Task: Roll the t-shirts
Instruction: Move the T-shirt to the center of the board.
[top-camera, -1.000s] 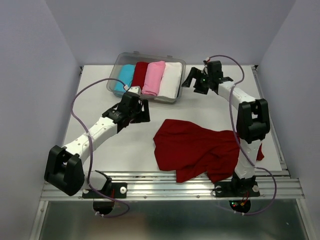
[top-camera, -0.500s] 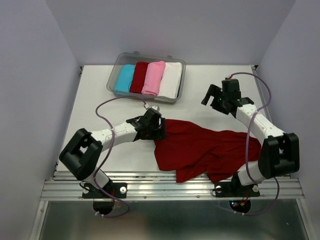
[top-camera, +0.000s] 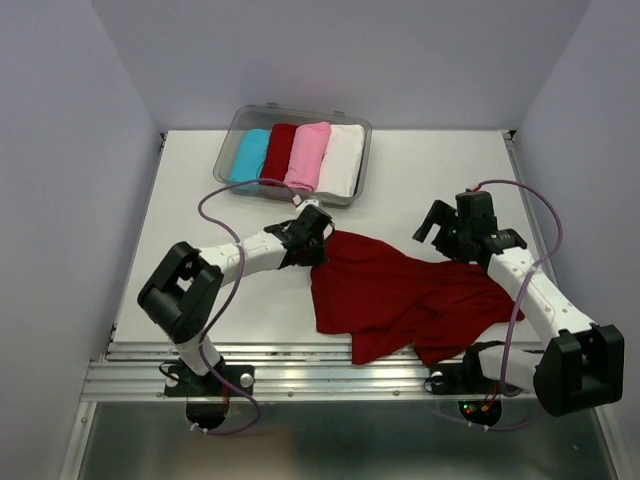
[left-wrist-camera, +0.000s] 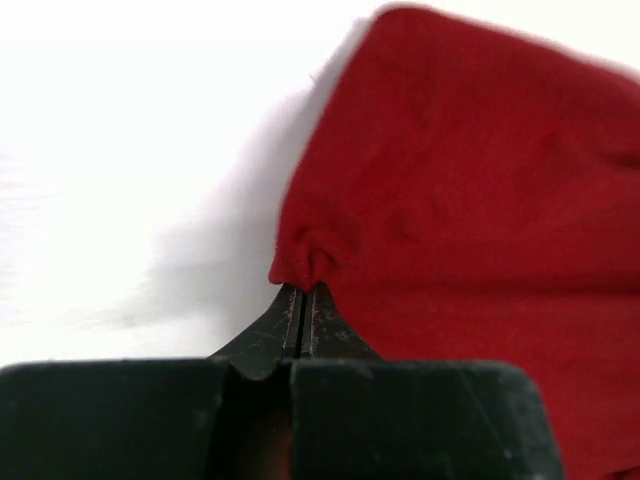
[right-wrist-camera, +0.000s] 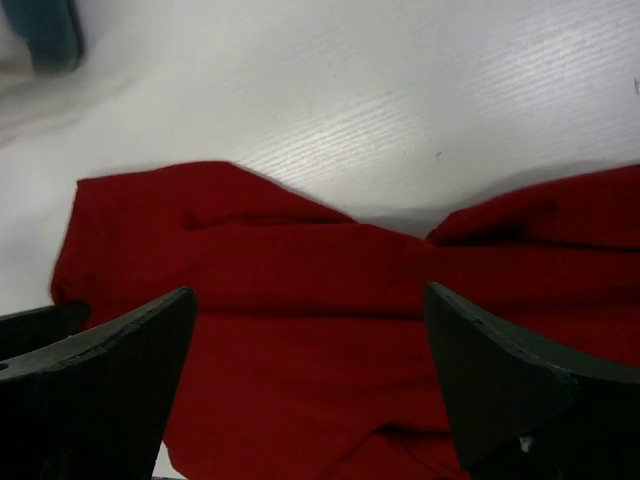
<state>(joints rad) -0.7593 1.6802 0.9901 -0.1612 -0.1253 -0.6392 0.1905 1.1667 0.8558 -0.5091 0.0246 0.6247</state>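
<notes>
Now, left gripper clamps a thin nip of the crumpled dark red cotton t-shirt, right gripper gaping above it, and it should probably take the opposite edge and stretch flat.

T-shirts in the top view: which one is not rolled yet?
The large dark red t-shirt, lying crumpled and spread on the table. The cyan, dark red, pink and white ones lie rolled side by side in the clear tub.

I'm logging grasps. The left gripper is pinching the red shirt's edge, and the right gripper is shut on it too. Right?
Not quite. The right gripper is open, jaws spread wide with no cloth between them, as the right wrist view shows. The left gripper is indeed pinching the red shirt at its edge.
</notes>
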